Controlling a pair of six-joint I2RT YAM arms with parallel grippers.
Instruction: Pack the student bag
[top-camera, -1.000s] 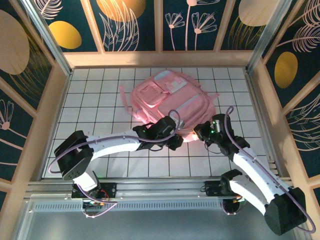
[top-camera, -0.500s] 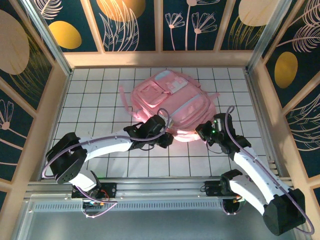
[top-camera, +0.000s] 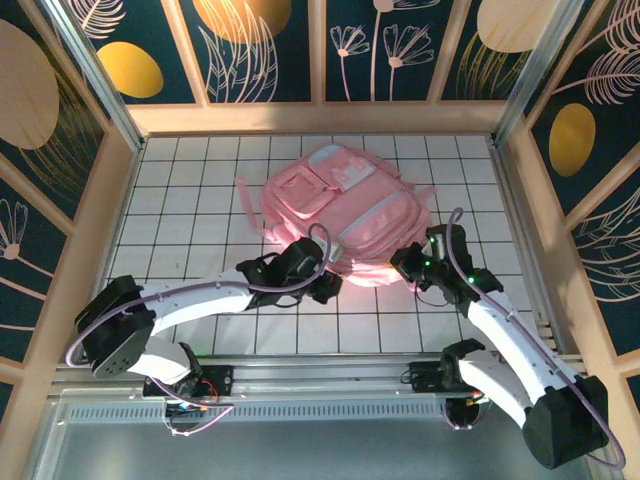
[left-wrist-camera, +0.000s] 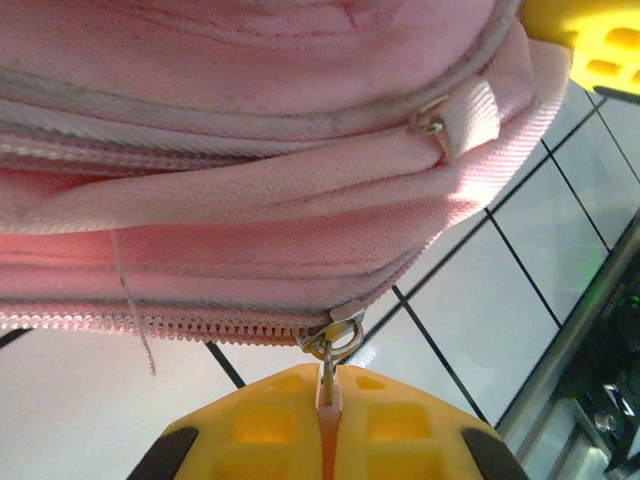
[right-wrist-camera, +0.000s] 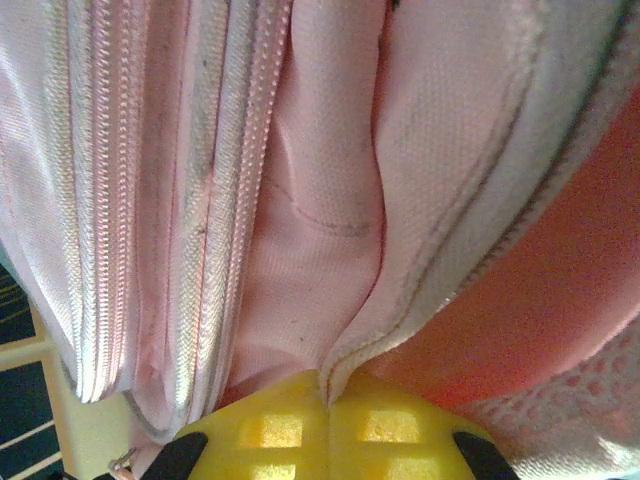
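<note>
Left gripper (top-camera: 327, 289) shifted leftward along student bag (top-camera: 340, 200) edge

Compared with a second ago, the left gripper sits further left on the bag's near edge. Its fingers are pressed together on the zipper pull (left-wrist-camera: 331, 350). The right gripper (top-camera: 404, 266) is clamped on a fold of bag fabric at the near right corner. The bag lies flat on the white tiled table (top-camera: 180, 200), front pockets up

The table (top-camera: 190, 200) is white, with thin dark lines that make a grid of squares, and a pale wooden frame (top-camera: 300, 118) stands on three sides. The student bag (top-camera: 340, 205) lies flat on it near the middle, front pockets (top-camera: 305, 185) facing up.
</note>
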